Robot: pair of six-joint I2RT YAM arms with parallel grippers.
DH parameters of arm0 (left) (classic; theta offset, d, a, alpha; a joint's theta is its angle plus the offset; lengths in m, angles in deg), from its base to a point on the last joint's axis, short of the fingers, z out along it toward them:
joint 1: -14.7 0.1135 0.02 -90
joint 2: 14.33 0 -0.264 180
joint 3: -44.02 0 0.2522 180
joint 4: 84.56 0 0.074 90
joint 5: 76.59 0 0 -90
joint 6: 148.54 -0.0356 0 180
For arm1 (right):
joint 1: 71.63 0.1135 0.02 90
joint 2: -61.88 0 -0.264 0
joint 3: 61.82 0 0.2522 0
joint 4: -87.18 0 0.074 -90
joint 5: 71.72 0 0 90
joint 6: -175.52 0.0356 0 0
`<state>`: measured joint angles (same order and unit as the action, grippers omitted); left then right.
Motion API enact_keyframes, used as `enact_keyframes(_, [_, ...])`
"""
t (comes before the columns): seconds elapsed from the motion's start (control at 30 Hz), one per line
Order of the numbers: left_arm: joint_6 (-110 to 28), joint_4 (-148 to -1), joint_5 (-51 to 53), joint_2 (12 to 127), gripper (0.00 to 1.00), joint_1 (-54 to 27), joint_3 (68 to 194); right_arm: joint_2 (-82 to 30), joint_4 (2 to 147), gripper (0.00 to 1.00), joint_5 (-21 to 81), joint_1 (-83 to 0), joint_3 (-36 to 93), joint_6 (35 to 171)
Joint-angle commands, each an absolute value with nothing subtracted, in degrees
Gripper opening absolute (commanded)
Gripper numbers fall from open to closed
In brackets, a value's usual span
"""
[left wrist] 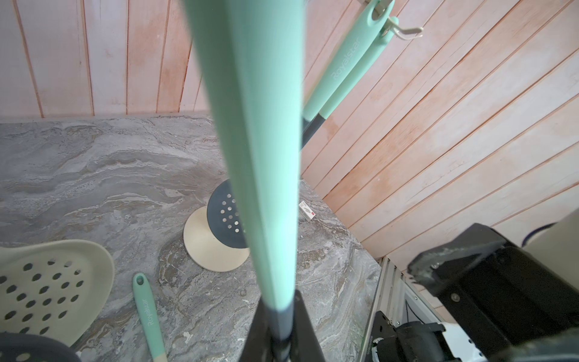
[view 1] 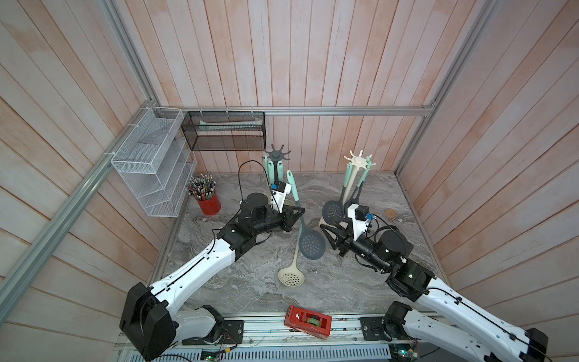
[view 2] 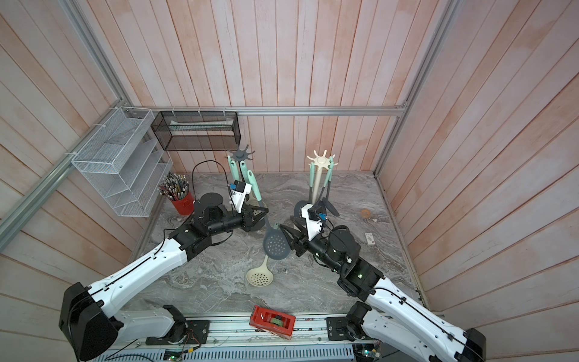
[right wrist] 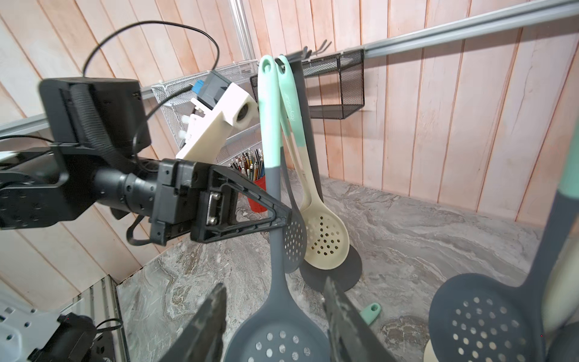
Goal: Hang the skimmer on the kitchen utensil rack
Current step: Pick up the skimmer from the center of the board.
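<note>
The grey skimmer (view 1: 311,246) was held clear of the table (view 1: 250,291), between the two arms. It was tilted, with its mint handle towards the far side and its holed bowl towards the near side. It was gripped by the left gripper (view 1: 300,212), whose jaws were clamped on the grey stem just below the mint handle (this was shown most plainly in the right wrist view). The right gripper (view 1: 327,238) was seen with its jaws parted, one on either side of the bowl; whether the bowl was touched could not be told.

The handle's end was found just right of the dark rack (view 1: 277,154), near its hooks, and had not yet been hung. Other skimmers were hung on that rack. A pale rack (view 1: 358,160), also hung with utensils, was placed further right, beyond the right gripper. A cream skimmer (view 1: 289,275) was left lying flat on the table, nearer than the held one.
</note>
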<state>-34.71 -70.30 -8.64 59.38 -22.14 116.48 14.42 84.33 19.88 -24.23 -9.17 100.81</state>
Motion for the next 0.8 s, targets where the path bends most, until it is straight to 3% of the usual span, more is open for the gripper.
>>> enact_keyframes(0.0, [-36.0,-71.05,-3.85,60.11,0.0,-22.67,117.47,11.0,88.16,0.52,17.39,-24.46,-6.99,102.46])
enact_keyframes(0.47, [-30.95,-68.32,4.6,65.02,0.0,-25.1,123.93,-1.84,84.53,0.52,11.86,-23.34,-1.48,99.85])
enact_keyframes(0.77, [-30.07,-68.25,4.34,65.82,0.0,-26.78,125.13,-6.72,83.59,0.49,12.01,-23.07,0.98,99.43])
